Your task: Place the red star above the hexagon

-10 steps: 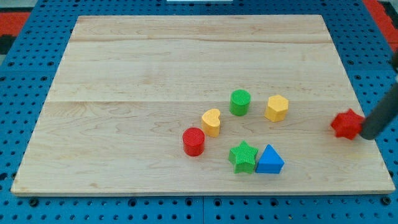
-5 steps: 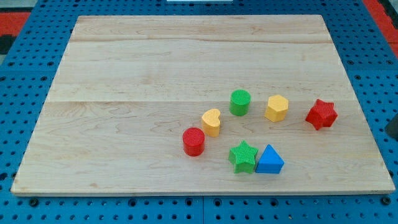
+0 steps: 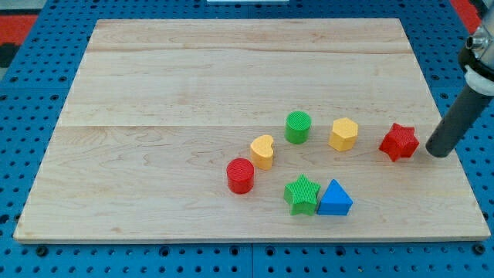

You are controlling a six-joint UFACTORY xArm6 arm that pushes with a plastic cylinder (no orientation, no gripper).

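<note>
With no jaws to spread, my tip (image 3: 438,152) should drop lower right of the red star (image 3: 399,142), then push it up-left above the yellow hexagon (image 3: 343,133).

A pale wooden board (image 3: 231,77) lies on a blue perforated table (image 3: 46,255), red at the corners.

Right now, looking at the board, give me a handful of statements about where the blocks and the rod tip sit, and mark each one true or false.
1. My tip stands to the view's right of the red star. True.
2. The red star lies to the view's left of the yellow hexagon. False: it lies to the hexagon's right, at about the same height.
3. The green star and the blue triangle sit side by side. True.
4. The red cylinder is the block nearest the view's top. False: the green cylinder is.
5. The yellow heart lies between the red cylinder and the green cylinder. True.
</note>
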